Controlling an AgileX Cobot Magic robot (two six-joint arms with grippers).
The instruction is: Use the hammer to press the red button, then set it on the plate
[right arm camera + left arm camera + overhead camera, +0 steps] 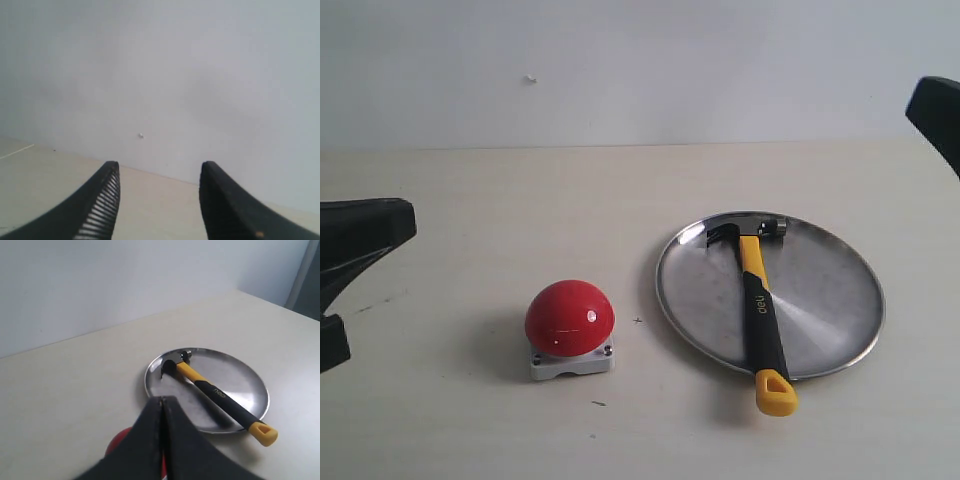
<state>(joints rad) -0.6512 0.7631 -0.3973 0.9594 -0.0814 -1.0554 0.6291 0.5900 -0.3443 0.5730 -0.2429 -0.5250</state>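
The claw hammer with a dark metal head and a yellow-and-black handle (760, 310) lies on the wide, round, shiny silver metal plate (825, 285). Its head is at the far rim of the plate. The handle crosses the plate, and the yellow end with a hole reaches out over the near rim, above the pale bench (470, 200).

The glossy red dome button on a light-grey square base (570, 320) stands on the bench to the left of the plate, near it but not touching.

The left hand (163, 399) is clenched: its two black fingers are pressed together with nothing between them. It is above the bench, and a small red patch beside it seems to be the button, mostly hidden.

The right hand (160, 167) is released, its fingers wide apart and holding nothing, and it faces the white wall (200, 75).
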